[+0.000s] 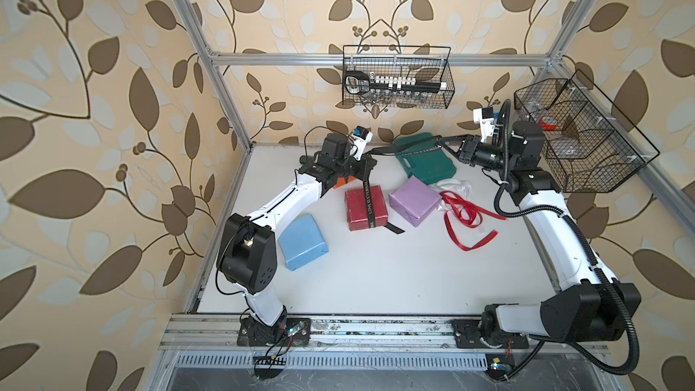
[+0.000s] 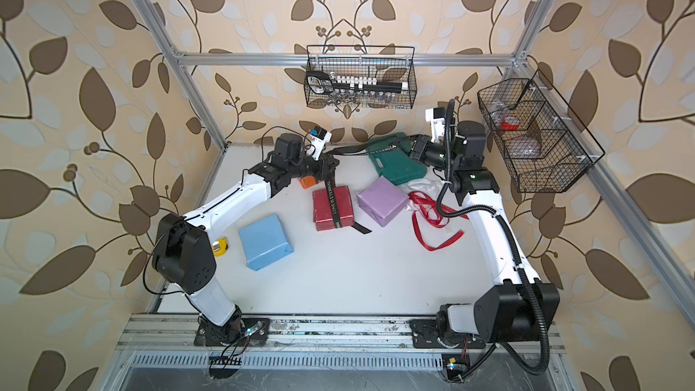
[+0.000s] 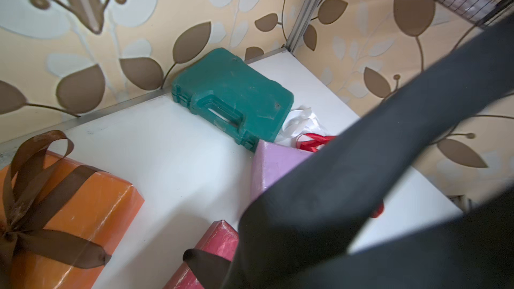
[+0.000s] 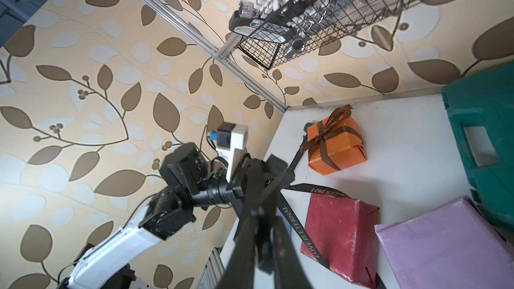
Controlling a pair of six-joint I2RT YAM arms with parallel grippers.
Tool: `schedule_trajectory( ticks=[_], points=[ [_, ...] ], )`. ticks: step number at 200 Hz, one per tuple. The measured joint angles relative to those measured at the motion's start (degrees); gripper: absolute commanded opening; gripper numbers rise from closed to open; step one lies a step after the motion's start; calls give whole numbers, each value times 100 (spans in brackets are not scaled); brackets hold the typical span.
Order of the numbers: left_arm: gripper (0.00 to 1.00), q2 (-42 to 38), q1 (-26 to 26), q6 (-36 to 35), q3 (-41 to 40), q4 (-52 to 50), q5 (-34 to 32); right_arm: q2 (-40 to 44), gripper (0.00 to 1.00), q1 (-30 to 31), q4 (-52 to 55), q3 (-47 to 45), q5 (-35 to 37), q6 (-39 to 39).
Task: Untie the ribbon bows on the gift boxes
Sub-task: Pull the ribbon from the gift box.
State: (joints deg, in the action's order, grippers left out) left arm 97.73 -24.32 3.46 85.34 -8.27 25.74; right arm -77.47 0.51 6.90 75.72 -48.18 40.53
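Black ribbon (image 1: 370,203) in left gripper (image 1: 367,166)

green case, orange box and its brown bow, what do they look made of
Green case: probably hard moulded plastic with a matte finish. The handle and latches are formed into the shell, and the surface is scuffed.
Orange box: looks like paper wrapping with a slight gloss. It shows creased folds and streaks of shine.
Brown bow: seems to be satin-like fabric ribbon, a thin flat band with a soft sheen and floppy loops.
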Motion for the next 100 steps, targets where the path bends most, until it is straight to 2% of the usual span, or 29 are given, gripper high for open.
schedule_trajectory(
  ticks=[3,11,45,53,59,100],
  points=[
    [0,0,-7,13,96,-57,33,15,52,0,-11,-68,4,66],
    [0,-9,-35,55,262,-127,107,52,63,2,-37,-249,4,28],
    [0,-177,-501,190,238,-232,201,192,78,22,24,-901,221,-155],
    [0,-214,-601,247,162,-256,227,227,87,22,61,-977,282,-216],
    [0,-243,-678,286,111,-289,240,249,98,22,81,-1008,323,-249],
    [0,-365,-782,446,79,-442,260,483,99,22,74,-1137,601,-385]
  ],
)
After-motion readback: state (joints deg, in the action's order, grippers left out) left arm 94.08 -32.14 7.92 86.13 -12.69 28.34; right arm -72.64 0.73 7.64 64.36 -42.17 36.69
